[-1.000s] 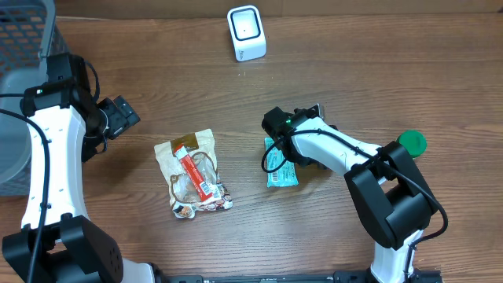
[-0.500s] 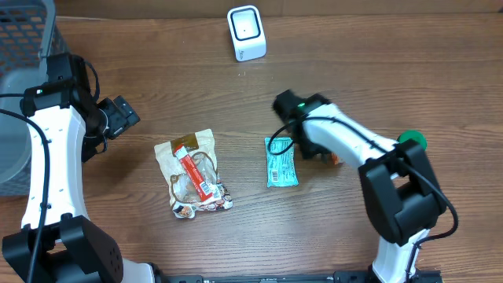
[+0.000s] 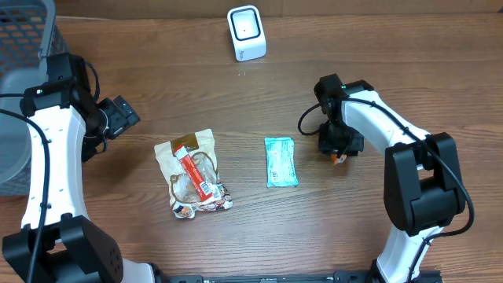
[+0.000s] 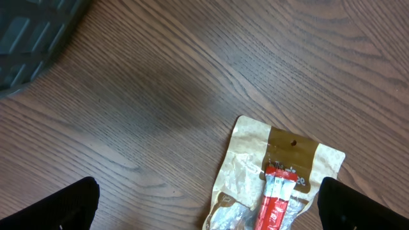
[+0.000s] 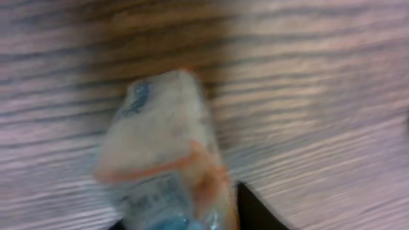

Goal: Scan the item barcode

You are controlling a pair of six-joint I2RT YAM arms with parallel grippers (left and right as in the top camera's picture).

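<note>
The flat teal foil packet [image 3: 280,161] lies on the brown wood-grain table [image 3: 393,55], between the kraft-paper pouch with a red stick on top and the right gripper [image 3: 339,151], touching neither. It looks light, thin and floppy, with a slick film skin. A pinch across a short sealed edge should therefore hold better than a squeeze on the soft middle, and the packet will likely droop once lifted. The right gripper hangs near it. Its blurred wrist view shows a small pale wrapper with blue and orange print [image 5: 163,147] close at the fingers, but I cannot tell whether the jaws clamp it. The left gripper [image 3: 126,116] stands wide apart, holding nothing, near the grey mesh basket [image 3: 23,35]. The white box-shaped scanner [image 3: 246,33] sits at the far side, with bare wood in front of it for presenting a barcode.
</note>
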